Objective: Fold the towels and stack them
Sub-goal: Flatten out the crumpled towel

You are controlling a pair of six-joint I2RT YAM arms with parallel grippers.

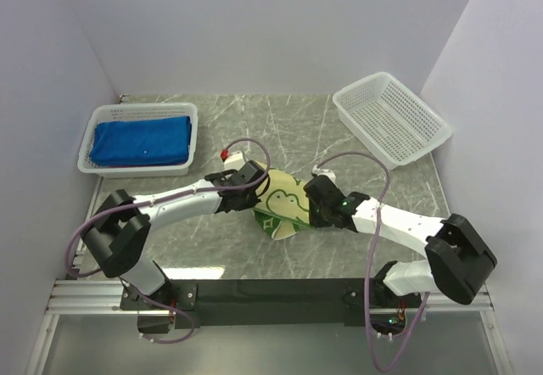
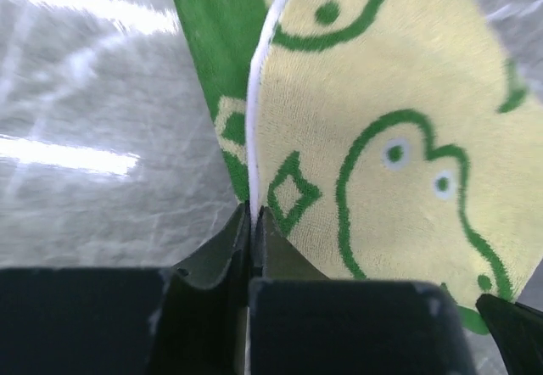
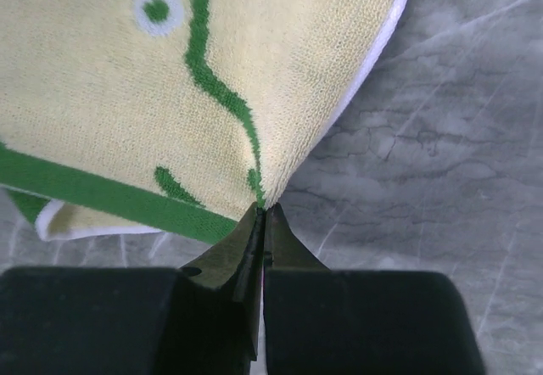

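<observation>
At mid-tabletop [image 1: 254, 129], yellow towel [image 1: 284, 205] lies bunched between arms. Left tool [image 2: 254, 215] clenched on its white hem, right tool [image 3: 265, 212] clenched on corner. I judge both bites thin: uneven pull could slip cloth free and skew fold.

Grey marbled tabletop [image 1: 280, 129], 3 pale bare walls [image 1: 254, 27] around it, white glare streaks [image 2: 68, 159] on stone

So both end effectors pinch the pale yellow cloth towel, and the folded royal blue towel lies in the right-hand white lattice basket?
No: the top view shows the folded royal blue towel in the left-hand white plastic lattice basket. The rest holds.
</observation>
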